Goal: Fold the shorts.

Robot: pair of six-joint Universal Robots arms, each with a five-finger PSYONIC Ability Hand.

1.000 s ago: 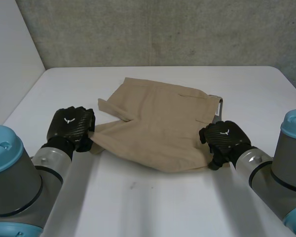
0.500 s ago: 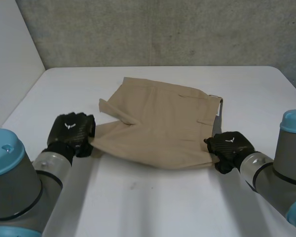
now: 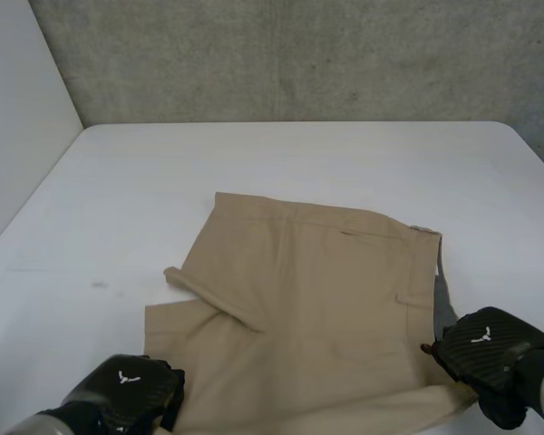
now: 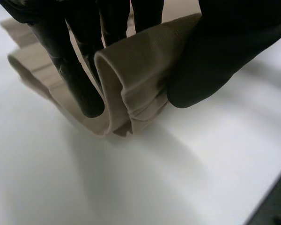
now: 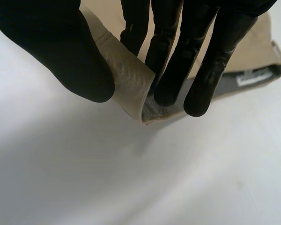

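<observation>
The shorts (image 3: 317, 299) look soft and light. The left hand (image 3: 127, 394) and right hand (image 3: 490, 352) each pinch a near corner.

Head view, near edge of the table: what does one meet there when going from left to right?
left hand, pinching a near corner of the cloth → shorts, their near edge lifted between the hands → right hand, pinching the other near corner at the waistband

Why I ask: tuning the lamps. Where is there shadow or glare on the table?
Head view: table evenly lit, no glare. Left wrist view: soft shadow under the shorts pinched by the left hand. Right wrist view: likewise under the corner the right hand pinches.
</observation>
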